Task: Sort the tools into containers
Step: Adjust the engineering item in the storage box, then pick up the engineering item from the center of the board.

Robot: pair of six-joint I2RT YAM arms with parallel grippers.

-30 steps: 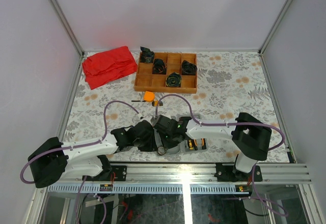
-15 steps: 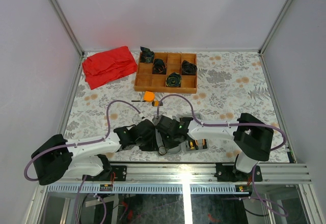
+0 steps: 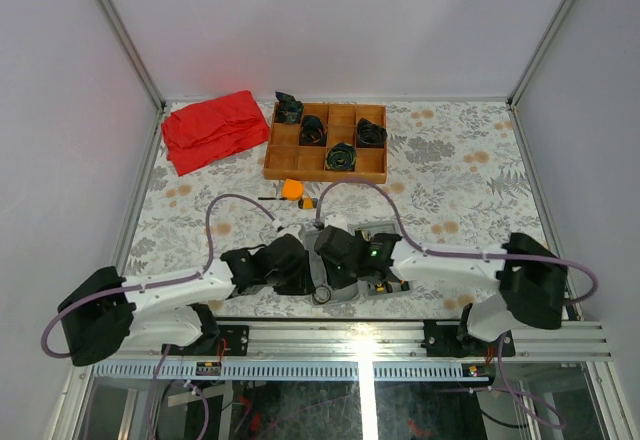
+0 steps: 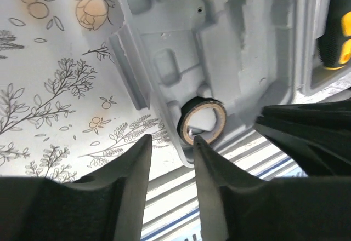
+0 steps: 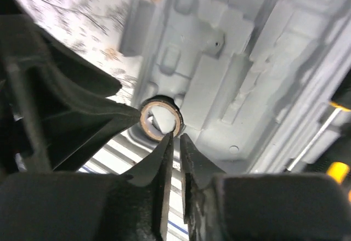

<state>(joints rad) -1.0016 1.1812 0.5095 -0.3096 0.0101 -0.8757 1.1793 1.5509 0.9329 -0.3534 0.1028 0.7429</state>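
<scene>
The grey tool case [image 3: 352,292] lies open at the table's front edge, and it also shows in the left wrist view [image 4: 230,49] and the right wrist view [image 5: 247,76]. A thin black ring [image 3: 322,295] sits in its near corner recess. My right gripper [image 5: 176,137] is nearly shut and empty, raised above the ring. My left gripper [image 4: 171,141] is open and straddles the case's corner rim beside the ring [image 4: 202,121]. A black-and-yellow screwdriver [image 4: 335,35] lies in the case. The orange tape measure [image 3: 292,189] and a small yellow-grey piece [image 3: 309,202] lie on the table.
A brown wooden tray [image 3: 327,165] with black coiled bundles stands at the back. A red cloth [image 3: 213,128] lies at the back left. The metal rail [image 3: 400,335] runs just past the case's front edge. Both arms crowd together over the case.
My right arm's elbow and base link have swung to the right and its gripper has risen over the case. The ring has moved a little right. The left arm has barely moved.
</scene>
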